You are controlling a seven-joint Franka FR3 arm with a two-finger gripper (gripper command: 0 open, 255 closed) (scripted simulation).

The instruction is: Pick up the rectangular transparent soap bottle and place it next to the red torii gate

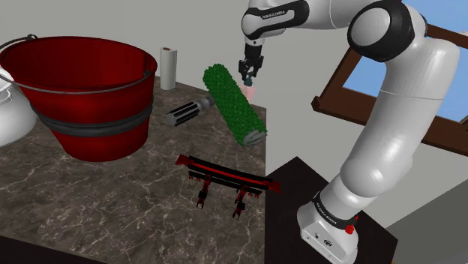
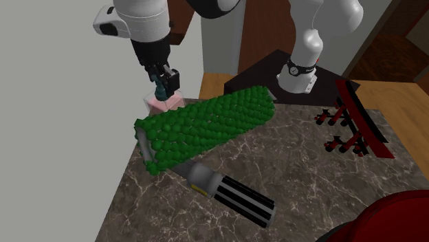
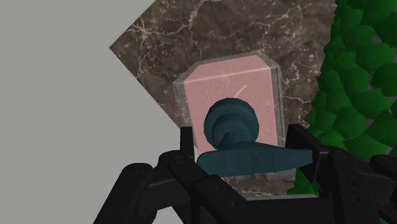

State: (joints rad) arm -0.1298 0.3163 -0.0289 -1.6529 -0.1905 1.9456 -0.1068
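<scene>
Soap bottle (image 3: 254, 83), upper middle in the shoulder view, seems pinched by the gripper (image 3: 240, 137); slipping, it could fall off the counter (image 3: 210, 25) corner.

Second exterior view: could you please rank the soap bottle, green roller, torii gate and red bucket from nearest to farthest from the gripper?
1. Soap bottle: directly beneath the gripper.
2. Green roller: right beside the bottle, lying toward the view's right.
3. Torii gate: far over at the view's right.
4. Red bucket: farthest, in the view's lower right corner.
</scene>
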